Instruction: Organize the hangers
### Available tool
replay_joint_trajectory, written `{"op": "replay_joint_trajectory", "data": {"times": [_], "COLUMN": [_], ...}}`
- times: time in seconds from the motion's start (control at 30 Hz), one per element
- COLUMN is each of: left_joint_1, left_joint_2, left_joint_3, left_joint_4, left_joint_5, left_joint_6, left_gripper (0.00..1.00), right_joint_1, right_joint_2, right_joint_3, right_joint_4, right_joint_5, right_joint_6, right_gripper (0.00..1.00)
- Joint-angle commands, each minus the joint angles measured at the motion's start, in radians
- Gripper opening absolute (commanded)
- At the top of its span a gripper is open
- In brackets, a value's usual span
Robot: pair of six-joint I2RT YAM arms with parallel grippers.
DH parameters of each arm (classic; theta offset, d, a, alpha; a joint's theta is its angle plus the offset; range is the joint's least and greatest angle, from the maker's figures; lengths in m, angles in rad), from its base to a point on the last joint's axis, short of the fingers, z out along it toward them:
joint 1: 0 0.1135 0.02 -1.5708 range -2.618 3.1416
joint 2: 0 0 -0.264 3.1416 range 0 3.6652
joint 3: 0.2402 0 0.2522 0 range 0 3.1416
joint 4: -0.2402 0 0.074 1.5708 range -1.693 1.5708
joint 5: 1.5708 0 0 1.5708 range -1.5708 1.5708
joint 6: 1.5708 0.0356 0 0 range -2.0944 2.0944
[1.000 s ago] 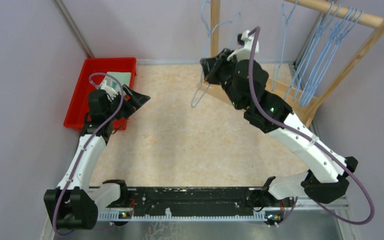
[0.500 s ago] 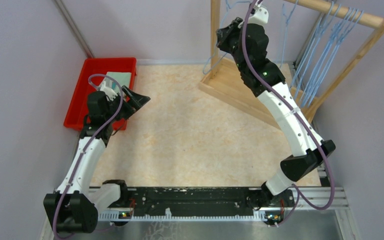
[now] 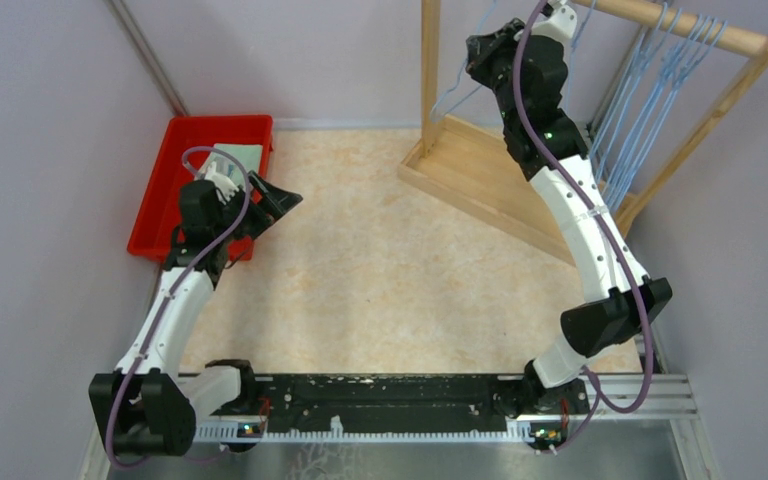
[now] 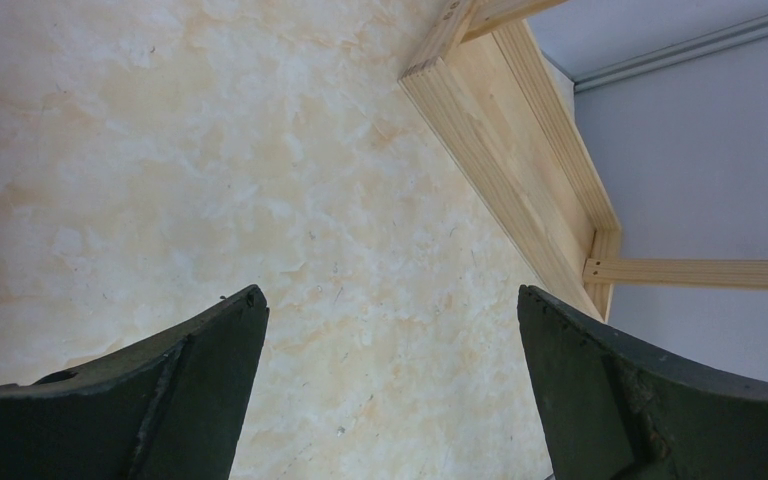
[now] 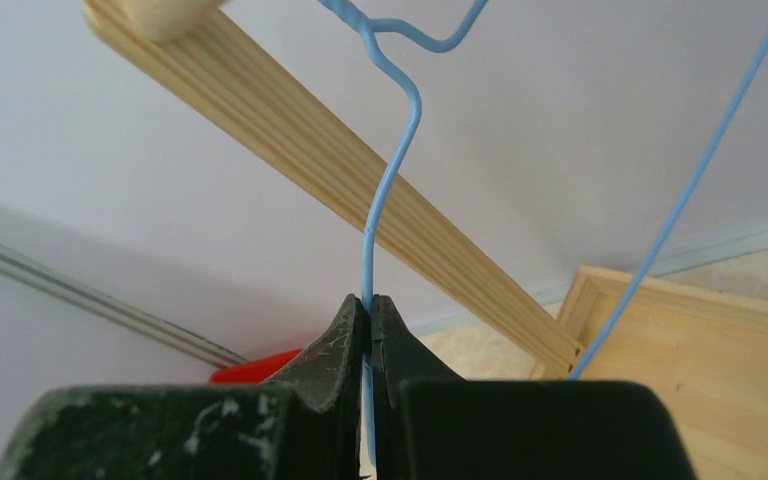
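My right gripper (image 3: pixel 480 52) is raised high beside the wooden rack's left post (image 3: pixel 430 70), and it is shut on a light-blue wire hanger (image 3: pixel 455 97) that dangles below it. In the right wrist view the jaws (image 5: pixel 368 300) pinch the hanger's wire (image 5: pixel 396 150) just below its hook neck. Several more light-blue hangers (image 3: pixel 650 90) hang from the rack's top rod (image 3: pixel 680 25) at the right. My left gripper (image 3: pixel 285 200) is open and empty over the table beside the red bin; its wrist view (image 4: pixel 390 300) shows only bare tabletop between the fingers.
The wooden rack's base (image 3: pixel 490 185) lies on the table at the back right and shows in the left wrist view (image 4: pixel 520 130). A red bin (image 3: pixel 175 170) stands at the back left. Walls close in on the left, back and right.
My right arm has carried the held hanger level back and right, toward the top rod. The left arm has not moved.
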Motion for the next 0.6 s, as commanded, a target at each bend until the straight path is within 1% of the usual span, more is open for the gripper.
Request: {"op": "replay_joint_trajectory", "data": {"times": [0.0,0.23,0.27,0.3,0.33,0.37,0.4,0.43,0.57], "left_joint_1": [-0.001,-0.001,-0.001,-0.001,0.0,-0.002,-0.002,-0.001,-0.005], "left_joint_2": [0.024,0.048,0.051,0.055,0.06,0.064,0.072,0.082,0.132], "left_joint_3": [0.02,0.027,0.029,0.029,0.031,0.033,0.037,0.04,0.05], "left_joint_4": [0.025,0.016,0.015,0.014,0.012,0.01,0.006,0.001,-0.026], "left_joint_5": [0.017,0.02,0.021,0.022,0.024,0.027,0.029,0.032,0.047], "left_joint_6": [0.03,0.051,0.054,0.056,0.061,0.066,0.071,0.079,0.115], "left_gripper": [1.0,1.0,1.0,1.0,1.0,1.0,1.0,1.0,1.0], "right_joint_1": [-0.027,-0.046,-0.047,-0.046,-0.045,-0.047,-0.046,-0.046,-0.041], "right_joint_2": [-0.008,-0.044,-0.052,-0.062,-0.072,-0.082,-0.093,-0.101,-0.169], "right_joint_3": [-0.055,-0.163,-0.174,-0.185,-0.194,-0.2,-0.206,-0.213,-0.292], "right_joint_4": [0.073,0.097,0.102,0.102,0.098,0.082,0.06,0.044,0.017], "right_joint_5": [-0.02,-0.028,-0.031,-0.032,-0.03,-0.03,-0.028,-0.031,-0.063], "right_joint_6": [0.04,0.066,0.067,0.068,0.071,0.078,0.085,0.086,0.065], "right_gripper": [0.0,0.0,0.07,0.19,0.43,0.86,0.97,0.99,0.99]}}
